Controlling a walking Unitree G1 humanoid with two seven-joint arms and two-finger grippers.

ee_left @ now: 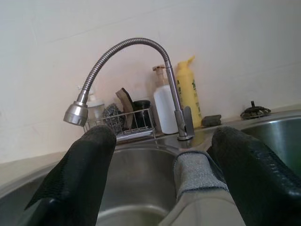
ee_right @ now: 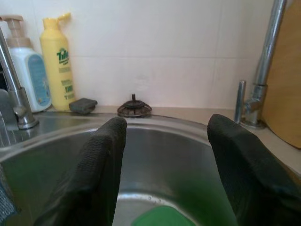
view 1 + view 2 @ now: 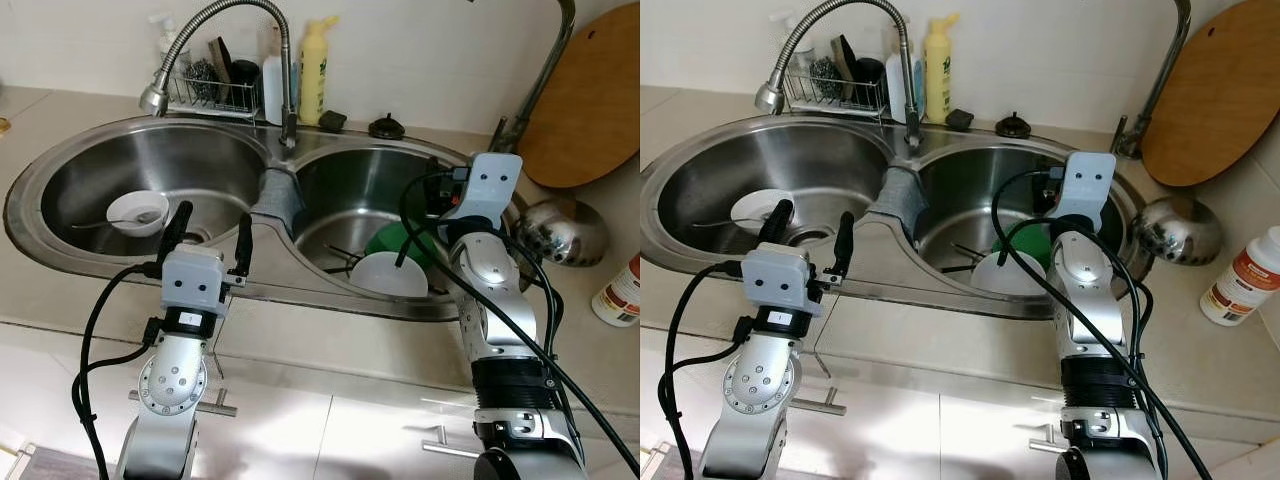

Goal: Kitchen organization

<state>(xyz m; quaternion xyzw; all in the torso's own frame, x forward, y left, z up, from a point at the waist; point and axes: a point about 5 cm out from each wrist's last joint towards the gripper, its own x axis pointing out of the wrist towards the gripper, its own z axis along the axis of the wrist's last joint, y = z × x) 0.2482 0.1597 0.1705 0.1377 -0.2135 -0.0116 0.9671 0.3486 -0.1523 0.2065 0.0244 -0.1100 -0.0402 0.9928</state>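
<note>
The right gripper [image 2: 164, 165] is held wide open and empty above the sink's [image 3: 60, 170] right bowl. Below it a green plate [image 3: 400, 245] and a white plate [image 3: 388, 275] are stacked. Plates are hard, slippery and breakable, so the rim should be pinched. The left gripper [image 3: 208, 235] is also held open, empty, over the sink's front edge.

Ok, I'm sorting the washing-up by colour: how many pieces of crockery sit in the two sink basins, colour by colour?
White: 2, a bowl in the left basin and a plate in the right basin.
Green: 1, a dish in the right basin.
Total: 3.
</note>
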